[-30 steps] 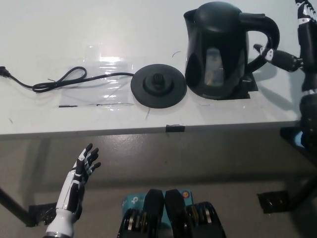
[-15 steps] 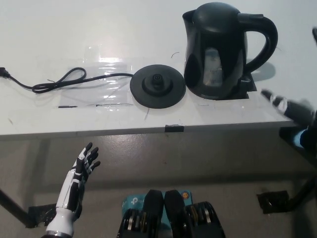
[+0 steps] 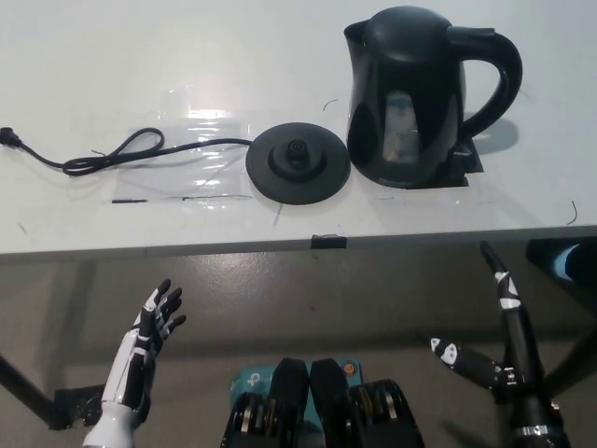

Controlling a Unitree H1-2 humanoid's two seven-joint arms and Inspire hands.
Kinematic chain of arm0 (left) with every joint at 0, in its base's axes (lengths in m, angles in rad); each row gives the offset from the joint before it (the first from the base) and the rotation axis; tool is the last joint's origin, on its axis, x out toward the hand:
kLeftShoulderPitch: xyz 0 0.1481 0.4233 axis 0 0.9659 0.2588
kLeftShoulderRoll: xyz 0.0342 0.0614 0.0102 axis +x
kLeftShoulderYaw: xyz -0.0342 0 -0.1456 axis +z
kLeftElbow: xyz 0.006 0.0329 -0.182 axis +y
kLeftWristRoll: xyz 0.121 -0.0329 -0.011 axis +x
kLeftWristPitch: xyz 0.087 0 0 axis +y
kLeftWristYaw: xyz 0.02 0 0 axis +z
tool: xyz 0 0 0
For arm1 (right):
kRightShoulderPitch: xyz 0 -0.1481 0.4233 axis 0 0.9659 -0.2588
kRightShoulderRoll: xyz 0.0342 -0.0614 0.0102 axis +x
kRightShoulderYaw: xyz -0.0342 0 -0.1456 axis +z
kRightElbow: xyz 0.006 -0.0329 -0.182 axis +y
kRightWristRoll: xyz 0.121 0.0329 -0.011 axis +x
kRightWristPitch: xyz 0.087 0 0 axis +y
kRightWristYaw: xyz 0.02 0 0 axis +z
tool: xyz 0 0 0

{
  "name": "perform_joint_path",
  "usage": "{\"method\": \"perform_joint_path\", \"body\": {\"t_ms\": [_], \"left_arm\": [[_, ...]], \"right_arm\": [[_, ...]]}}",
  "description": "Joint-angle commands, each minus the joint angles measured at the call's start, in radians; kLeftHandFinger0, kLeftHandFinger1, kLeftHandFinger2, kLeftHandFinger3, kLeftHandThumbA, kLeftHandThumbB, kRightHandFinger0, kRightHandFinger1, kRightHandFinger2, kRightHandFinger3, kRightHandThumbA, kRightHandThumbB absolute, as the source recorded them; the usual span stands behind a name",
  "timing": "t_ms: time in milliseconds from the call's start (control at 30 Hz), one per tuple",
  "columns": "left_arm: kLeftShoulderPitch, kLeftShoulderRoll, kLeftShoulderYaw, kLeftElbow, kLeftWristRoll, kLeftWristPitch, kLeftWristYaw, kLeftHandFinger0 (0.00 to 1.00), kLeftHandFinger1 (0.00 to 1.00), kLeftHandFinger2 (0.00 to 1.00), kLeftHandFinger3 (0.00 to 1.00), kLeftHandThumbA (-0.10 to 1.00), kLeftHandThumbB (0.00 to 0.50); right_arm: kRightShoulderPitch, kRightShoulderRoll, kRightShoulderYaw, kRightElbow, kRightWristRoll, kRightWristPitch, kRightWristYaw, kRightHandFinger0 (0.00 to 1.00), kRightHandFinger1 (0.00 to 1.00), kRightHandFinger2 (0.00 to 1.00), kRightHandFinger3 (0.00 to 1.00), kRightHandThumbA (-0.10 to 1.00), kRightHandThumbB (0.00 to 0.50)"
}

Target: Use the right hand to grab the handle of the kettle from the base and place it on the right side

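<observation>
Here, kettle (image 3: 415,98) stands right of its base (image 3: 298,164); right hand (image 3: 499,350) open, empty, below the worktop (image 3: 140,56).

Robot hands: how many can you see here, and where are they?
2. The white left hand hangs open at the lower left, below the table edge. The black right hand is open at the lower right, also below the table, away from the kettle.
</observation>
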Motion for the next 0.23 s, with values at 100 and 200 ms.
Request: {"method": "perform_joint_path", "body": {"t_ms": [100, 200], "left_arm": [[0.006, 0.019, 0.003, -0.011, 0.000, -0.050, -0.018, 0.97, 1.00, 1.00, 1.00, 1.00, 0.469], [0.011, 0.019, 0.003, -0.023, 0.003, -0.036, -0.015, 0.97, 1.00, 1.00, 1.00, 1.00, 0.471]], "right_arm": [[-0.020, -0.010, 0.012, 0.022, 0.022, -0.031, 0.010, 1.00, 1.00, 1.00, 1.00, 1.00, 0.427], [-0.015, -0.012, 0.014, 0.027, 0.008, -0.031, 0.005, 1.00, 1.00, 1.00, 1.00, 1.00, 0.436]]}}
